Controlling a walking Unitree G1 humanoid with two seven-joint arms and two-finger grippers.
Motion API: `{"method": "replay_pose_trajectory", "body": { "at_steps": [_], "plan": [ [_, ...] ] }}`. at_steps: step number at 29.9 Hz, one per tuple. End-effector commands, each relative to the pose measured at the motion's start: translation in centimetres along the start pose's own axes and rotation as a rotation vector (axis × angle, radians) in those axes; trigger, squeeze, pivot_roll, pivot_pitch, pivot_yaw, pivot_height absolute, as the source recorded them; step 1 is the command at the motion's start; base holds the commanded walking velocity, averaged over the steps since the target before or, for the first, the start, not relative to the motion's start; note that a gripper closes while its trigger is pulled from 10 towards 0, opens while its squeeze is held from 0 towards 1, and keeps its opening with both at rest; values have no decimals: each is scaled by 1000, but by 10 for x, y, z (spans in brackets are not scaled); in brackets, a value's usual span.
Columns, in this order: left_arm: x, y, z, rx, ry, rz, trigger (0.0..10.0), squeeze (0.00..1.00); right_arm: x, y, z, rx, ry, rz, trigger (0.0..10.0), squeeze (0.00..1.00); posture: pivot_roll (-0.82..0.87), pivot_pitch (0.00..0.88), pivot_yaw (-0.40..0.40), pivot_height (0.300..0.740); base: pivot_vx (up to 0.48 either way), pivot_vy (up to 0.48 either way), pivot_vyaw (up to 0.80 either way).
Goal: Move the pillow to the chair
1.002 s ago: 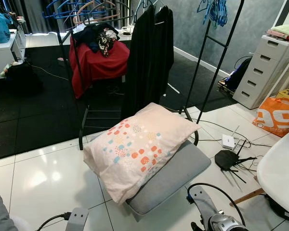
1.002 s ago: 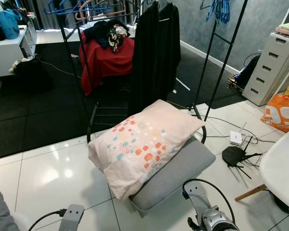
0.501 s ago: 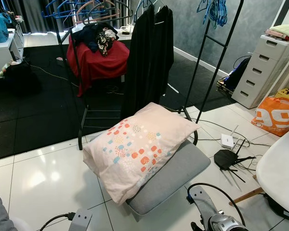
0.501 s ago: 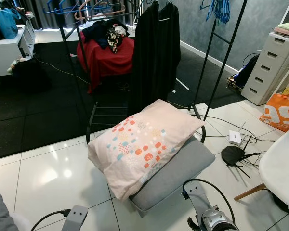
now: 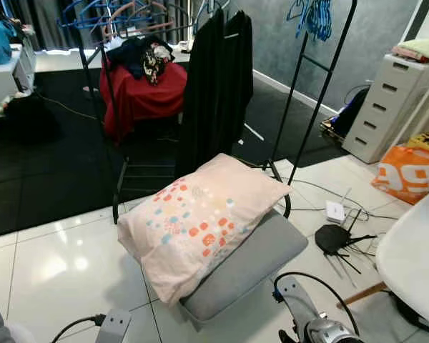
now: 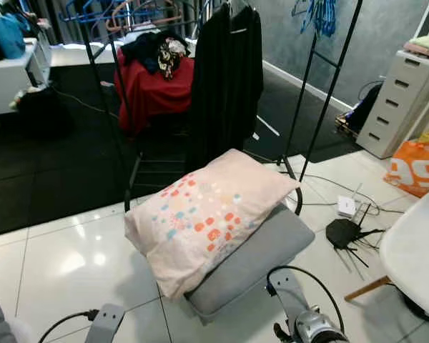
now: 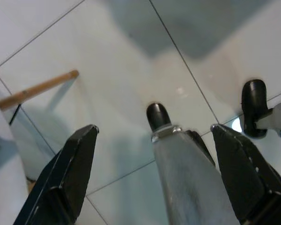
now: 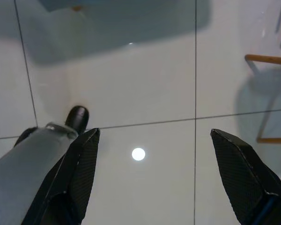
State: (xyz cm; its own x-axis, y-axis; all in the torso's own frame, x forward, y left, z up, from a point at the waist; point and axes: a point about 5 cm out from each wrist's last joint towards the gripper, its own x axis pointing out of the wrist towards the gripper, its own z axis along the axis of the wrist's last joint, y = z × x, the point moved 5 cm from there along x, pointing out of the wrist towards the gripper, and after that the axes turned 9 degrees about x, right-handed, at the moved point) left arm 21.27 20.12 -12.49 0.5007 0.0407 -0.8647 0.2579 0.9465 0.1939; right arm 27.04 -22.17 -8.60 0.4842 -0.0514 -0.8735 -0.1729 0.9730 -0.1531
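A pale pink pillow point(image 5: 200, 218) with coloured dots lies across a grey seat cushion point(image 5: 254, 264) on the white tiled floor, just in front of me. Both arms hang low at the bottom of the eye views: the left arm point(image 5: 113, 327) and the right arm point(image 5: 311, 321). In the left wrist view my left gripper point(image 7: 154, 154) is open above bare tiles and holds nothing. The right wrist view has my right gripper point(image 8: 152, 161) open over the tiles, also holding nothing. A white chair point(image 5: 415, 257) stands at the right edge.
A black clothes rack point(image 5: 293, 121) with a hanging black garment point(image 5: 214, 86) stands behind the pillow. A red-covered seat piled with clothes point(image 5: 139, 78) is farther back. A router and cables point(image 5: 339, 236), an orange bag point(image 5: 407, 171) and white drawers point(image 5: 382, 107) lie to the right.
The whole picture has shifted slightly, so the camera has moved. The pillow and both arms stay as they were.
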Motion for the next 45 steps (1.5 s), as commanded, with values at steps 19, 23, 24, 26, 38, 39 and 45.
{"method": "replay_pose_trajectory", "body": {
  "at_steps": [19,23,24,26,38,39,45],
  "plan": [
    [0,0,4,-17,-9,9,10000,0,-1,-3,3,7,-10,-8,10000,0,-126,25,-49,740,98,0,0],
    [0,0,4,-17,-11,9,10000,0,-1,-3,3,7,-11,-9,10000,0,-125,28,-51,740,319,0,0],
    [0,0,4,-17,-12,9,10000,0,-1,-3,3,5,-11,-9,10000,0,-125,27,-50,740,352,0,0],
    [0,0,5,-15,-13,7,10000,0,-1,-3,3,5,-11,-9,10000,0,-126,29,-48,740,366,0,0],
    [0,0,5,-14,-16,2,10000,0,-1,-3,3,6,-11,-9,10000,0,-126,36,-46,740,373,0,0],
    [0,0,5,-15,-17,2,10000,0,-1,-3,3,6,-10,-9,10000,0,-125,34,-46,740,382,0,0],
    [0,1,4,-25,-22,20,10000,0,0,-3,2,9,-9,-10,10000,0,-130,36,-41,740,283,0,0]
  ]
}}
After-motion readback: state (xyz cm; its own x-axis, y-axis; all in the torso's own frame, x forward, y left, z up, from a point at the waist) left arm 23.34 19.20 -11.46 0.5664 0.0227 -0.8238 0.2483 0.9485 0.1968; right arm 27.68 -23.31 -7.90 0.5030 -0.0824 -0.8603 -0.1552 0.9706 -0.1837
